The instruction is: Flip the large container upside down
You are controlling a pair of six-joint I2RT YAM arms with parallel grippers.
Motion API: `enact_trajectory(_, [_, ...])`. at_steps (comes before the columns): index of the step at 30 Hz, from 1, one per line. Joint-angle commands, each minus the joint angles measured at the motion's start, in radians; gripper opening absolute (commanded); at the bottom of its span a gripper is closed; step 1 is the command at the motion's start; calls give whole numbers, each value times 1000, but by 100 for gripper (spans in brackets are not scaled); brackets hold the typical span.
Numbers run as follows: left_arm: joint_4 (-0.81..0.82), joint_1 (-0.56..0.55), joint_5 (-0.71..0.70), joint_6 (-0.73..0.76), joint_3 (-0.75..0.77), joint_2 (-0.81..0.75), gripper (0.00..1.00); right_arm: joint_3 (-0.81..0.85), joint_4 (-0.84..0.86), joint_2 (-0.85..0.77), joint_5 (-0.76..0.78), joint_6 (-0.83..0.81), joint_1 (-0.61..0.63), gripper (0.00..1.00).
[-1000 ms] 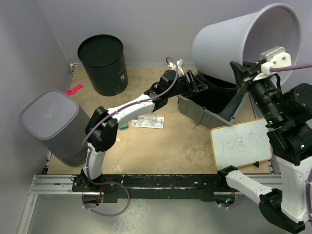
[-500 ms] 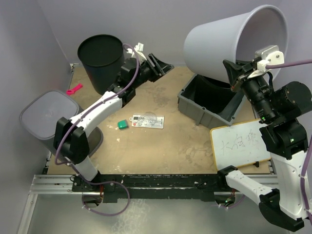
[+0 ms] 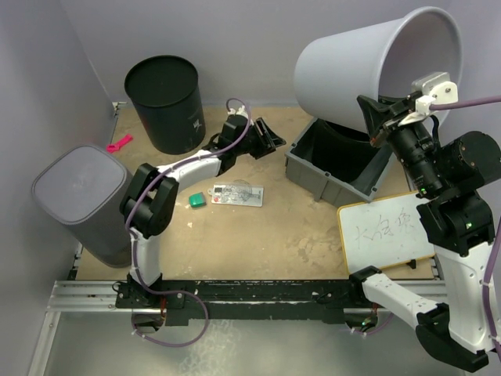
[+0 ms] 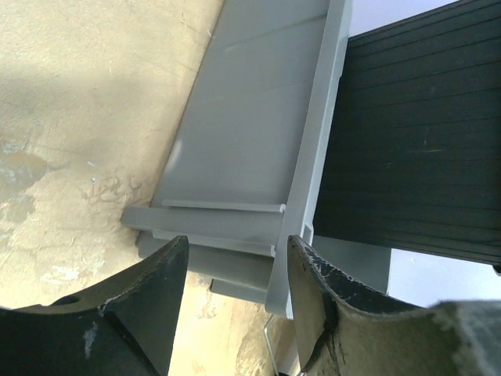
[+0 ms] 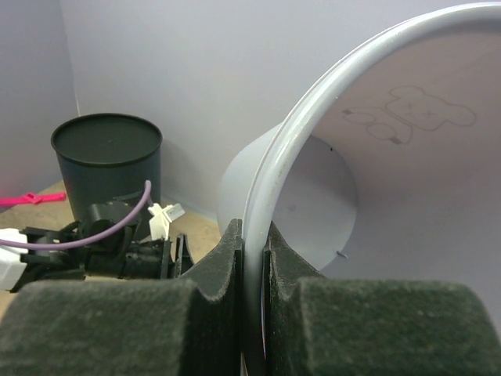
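The large container is a pale lavender bucket, held in the air on its side over the grey bin, mouth facing up and to the right. My right gripper is shut on its rim; in the right wrist view the rim runs up from between my fingers, and the right gripper pinches it. My left gripper is open and empty just left of the grey bin. In the left wrist view the left gripper faces the bin's outer wall.
A black bucket stands at the back left. A grey bin sits upside down at the left edge. A whiteboard lies at the right. A clear packet, a green piece and a pink clip lie on the table top.
My left gripper swung from beside the grey bin to the black bucket and back towards the bin. The bucket shifted slightly left a second ago, then held still.
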Motion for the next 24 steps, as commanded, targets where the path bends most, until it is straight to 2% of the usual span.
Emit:
enact_trajectory(1, [137, -13, 72, -11, 63, 50, 50, 25, 126, -8, -24, -15, 3, 0])
enact_trajectory(5, [193, -36, 154, -36, 62, 89, 49, 21, 122, -1, -25, -14, 3, 0])
enact_trajectory(10, [203, -91, 176, -32, 31, 91, 48, 6, 131, 3, -28, -13, 3, 0])
enact_trajectory(17, [159, -173, 157, -1, 25, 70, 47, -8, 135, 13, -39, -3, 3, 0])
enact_trajectory(24, [42, -144, 87, 74, 14, -23, 47, -23, 123, 27, -54, 23, 3, 0])
